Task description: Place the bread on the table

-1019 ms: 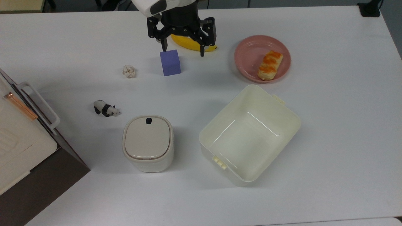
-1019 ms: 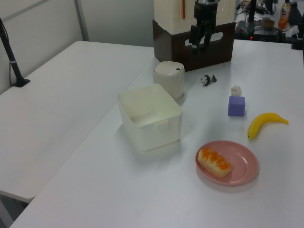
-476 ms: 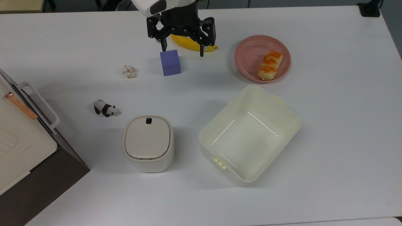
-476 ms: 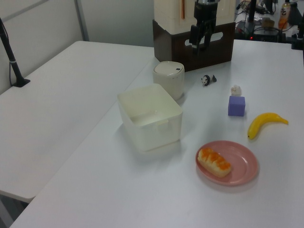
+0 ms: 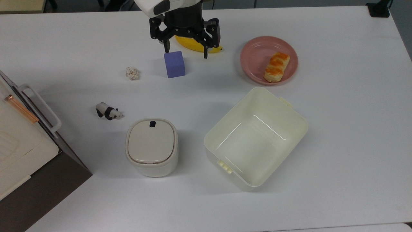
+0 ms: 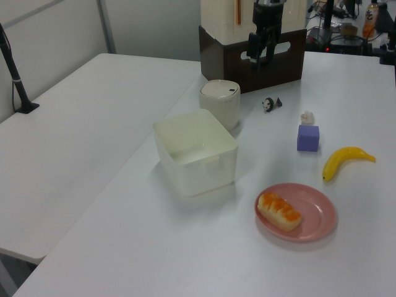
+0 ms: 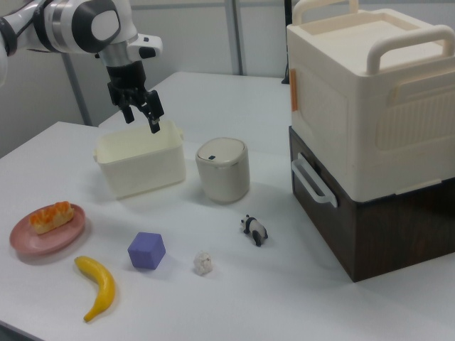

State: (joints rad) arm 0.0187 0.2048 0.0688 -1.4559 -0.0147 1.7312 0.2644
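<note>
- Hand [image 5: 186, 53] hangs in the air with its two fingers spread apart and nothing between them; in the top view it sits over the purple cube [image 5: 174, 64] and the banana [image 5: 197, 45], well apart from the bread.
- Bread [image 5: 276, 67] lies on the pink plate [image 5: 254, 56], toward the top view's right side of the plate, inside the rim. It is not on the bench [image 5: 338, 135] surface itself.
- Bread long axis: in the top view it runs diagonally, from the top view's upper right to lower left. Orange glazed patches face up.
- Cream tub [image 5: 256, 137] stands open just below the plate in the top view; only its bare floor shows inside.
- Lidded bin [image 5: 151, 146] stands beside the tub, lid closed.
- Paper ball [image 5: 132, 73] and panda figure [image 5: 108, 111] rest loose on the bench.
- Stacked storage box [image 7: 370, 121] stands at the right view's right.
</note>
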